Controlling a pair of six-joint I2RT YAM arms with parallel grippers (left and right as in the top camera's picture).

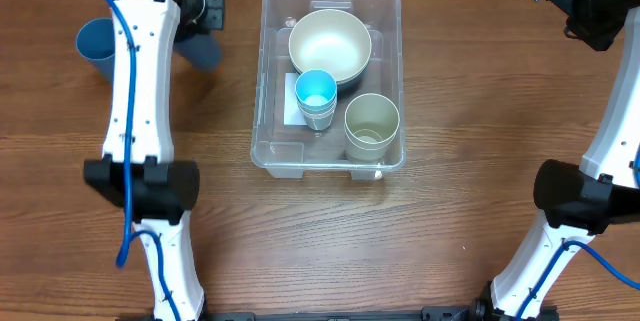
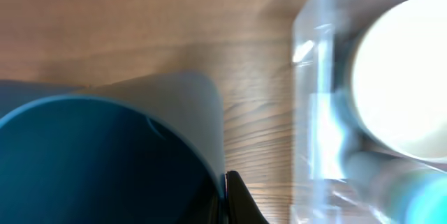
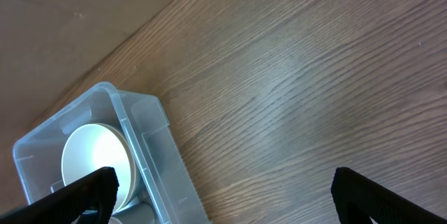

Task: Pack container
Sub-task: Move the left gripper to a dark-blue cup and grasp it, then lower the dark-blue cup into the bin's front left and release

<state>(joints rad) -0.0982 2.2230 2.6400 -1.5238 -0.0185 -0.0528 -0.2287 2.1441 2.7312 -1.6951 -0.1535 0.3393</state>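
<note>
Left gripper [image 2: 227, 197]: fingers pinched shut on the rim of a slate-blue plastic cup [image 1: 200, 51], at ten o'clock from the large clear rectangular plastic container [image 1: 386, 11], which sits mid-table. Right gripper [image 3: 223, 182]: spread wide, empty, at two o'clock. The cup looks grasped, so the next move is probably to lift it over the wall and release.

Inside the container:
- one round white bowl [image 1: 330, 41]
- one cream cup [image 1: 372, 121]
- one stack of light-blue cups [image 1: 316, 91]

Outside, at nine o'clock: one loose blue cup [image 1: 97, 46].
</note>
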